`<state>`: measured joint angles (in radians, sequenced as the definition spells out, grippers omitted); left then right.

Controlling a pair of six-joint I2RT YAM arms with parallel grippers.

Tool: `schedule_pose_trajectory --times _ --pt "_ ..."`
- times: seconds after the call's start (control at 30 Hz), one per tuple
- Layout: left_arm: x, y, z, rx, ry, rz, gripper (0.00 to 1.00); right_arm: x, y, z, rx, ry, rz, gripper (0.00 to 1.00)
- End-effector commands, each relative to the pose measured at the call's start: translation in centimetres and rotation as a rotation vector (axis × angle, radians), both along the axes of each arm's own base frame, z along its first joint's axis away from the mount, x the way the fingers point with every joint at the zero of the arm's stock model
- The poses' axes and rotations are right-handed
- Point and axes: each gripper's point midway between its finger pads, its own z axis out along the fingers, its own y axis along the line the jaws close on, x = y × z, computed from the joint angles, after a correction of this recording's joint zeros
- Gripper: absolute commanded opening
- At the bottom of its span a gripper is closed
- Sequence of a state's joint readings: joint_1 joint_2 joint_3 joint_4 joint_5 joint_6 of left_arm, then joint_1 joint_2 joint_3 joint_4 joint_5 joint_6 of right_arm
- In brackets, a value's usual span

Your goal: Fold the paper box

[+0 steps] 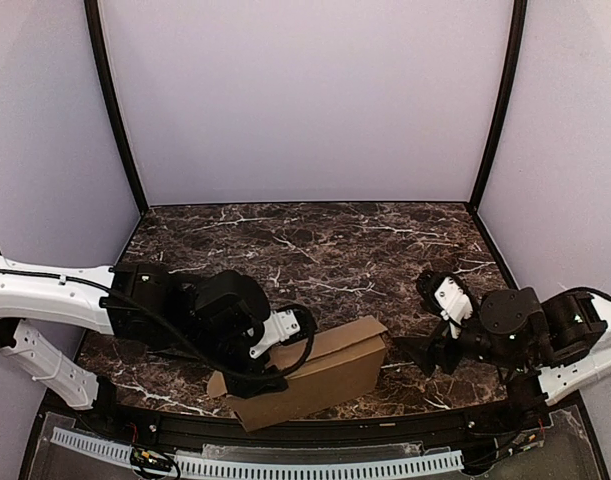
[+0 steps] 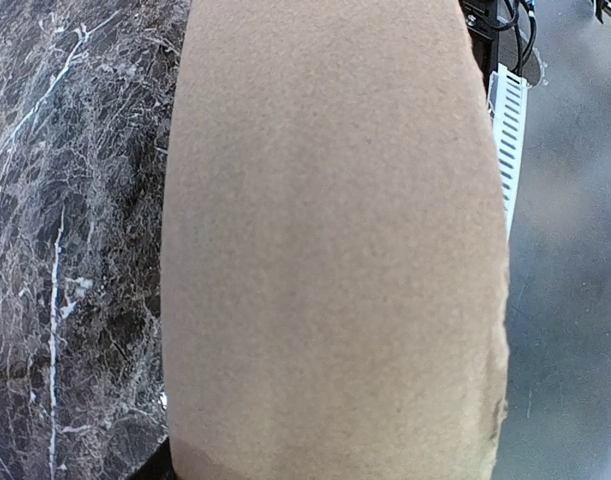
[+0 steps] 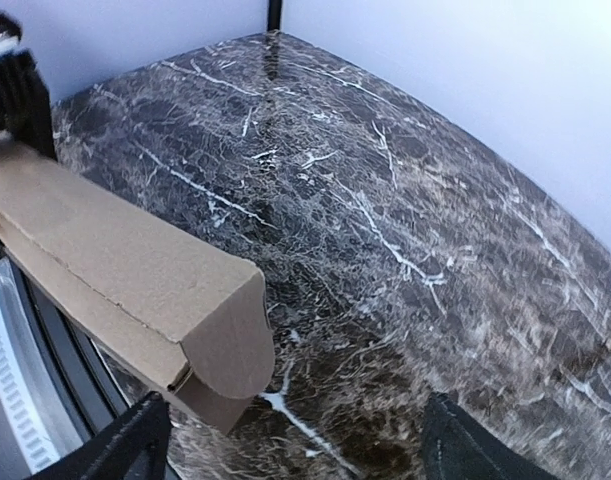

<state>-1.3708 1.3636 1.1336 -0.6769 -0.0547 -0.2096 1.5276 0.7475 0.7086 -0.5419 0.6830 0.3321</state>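
Top external view puts the paper box (image 1: 325,375) on the table (image 1: 335,240), at its near edge, likely light, stiff yet crushable, best pinched along an edge; right gripper (image 1: 417,352) gapes empty, left gripper (image 1: 270,362) at its left end unreadable.

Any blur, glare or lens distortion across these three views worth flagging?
Top external: sharp, evenly lit, no glare on the paper box. Left wrist: the box fills the middle of the frame, too close to focus, so it looks soft and grainy, with its edges bowed by the wide lens. Right wrist: the near box corner is crisp, while the marble table looks slightly smeared toward the right.
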Motion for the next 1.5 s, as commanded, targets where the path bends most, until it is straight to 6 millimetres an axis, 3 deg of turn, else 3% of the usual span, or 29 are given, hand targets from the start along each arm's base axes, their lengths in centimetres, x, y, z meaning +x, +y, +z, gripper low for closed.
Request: schedule_pose_trajectory --times 0.0,0.27,0.43,0.6,0.73,0.83,1.0,1.07,1.3,1.47 --pt "2.0 2.6 -2.9 0.222 -0.138 -0.107 0.18 -0.4 2.0 -0.7 -0.061 -0.082 0.195 0.78" --pt "2.4 2.4 -3.6 0.288 -0.152 -0.157 0.15 -0.6 4.1 -0.6 -0.072 -0.134 0.280 0.60" --pt "2.6 2.3 -3.8 0.296 -0.152 -0.151 0.18 0.3 3.9 -0.2 -0.072 -0.153 0.227 0.36" --pt "2.7 2.1 -3.9 0.306 -0.144 -0.139 0.23 0.7 3.6 0.0 -0.063 -0.146 0.188 0.26" --pt "2.6 2.1 -4.1 0.306 -0.130 -0.134 0.31 0.8 3.5 -0.3 -0.070 -0.143 0.182 0.12" --pt "2.9 2.1 -3.9 0.288 -0.115 -0.107 0.45 0.8 3.7 -0.4 -0.066 -0.124 0.176 0.01" --pt "3.8 1.9 -2.0 0.209 -0.115 -0.048 0.91 0.7 4.2 -0.7 -0.083 -0.115 0.187 0.00" --pt "4.0 1.7 -1.2 0.166 -0.116 -0.031 0.98 0.6 4.2 -1.0 -0.089 -0.110 0.190 0.00" --pt "4.7 2.6 1.3 0.025 -0.115 0.057 0.99 0.7 3.9 -1.6 -0.102 -0.095 0.175 0.00" --pt "3.7 4.2 2.2 -0.140 -0.075 0.134 1.00 0.5 3.8 -1.8 -0.107 -0.085 0.183 0.00"
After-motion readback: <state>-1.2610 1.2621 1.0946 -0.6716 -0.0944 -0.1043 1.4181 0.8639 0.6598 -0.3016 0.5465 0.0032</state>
